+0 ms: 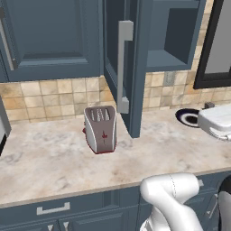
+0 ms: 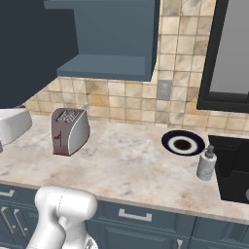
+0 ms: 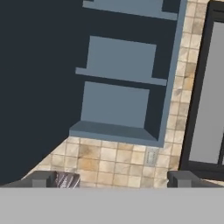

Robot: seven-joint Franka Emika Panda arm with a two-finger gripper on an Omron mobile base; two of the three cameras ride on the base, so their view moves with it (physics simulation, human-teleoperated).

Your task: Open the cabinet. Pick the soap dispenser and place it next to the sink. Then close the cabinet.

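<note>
The cabinet [image 1: 173, 38] stands open. Its door [image 1: 131, 67] is swung out over the counter, with the light-grey bar handle [image 1: 123, 67] facing me. In the hand view its bare shelves [image 3: 120, 78] face the gripper from a distance. The soap dispenser [image 2: 206, 163], a small grey bottle with a pump head, stands upright on the counter just left of the dark sink [image 2: 233, 170]. My gripper [image 3: 113, 179] is open, its fingertips [image 3: 43, 178] wide apart with nothing between them. It is well back from the cabinet and apart from the bottle.
A silver-and-red toaster [image 1: 100, 129] stands on the marble counter [image 1: 54, 158] below the open door. A dark-rimmed plate [image 2: 183, 143] lies near the backsplash. A black-framed window [image 2: 228, 58] is at the right. A second blue door [image 1: 49, 36] hangs shut to the left.
</note>
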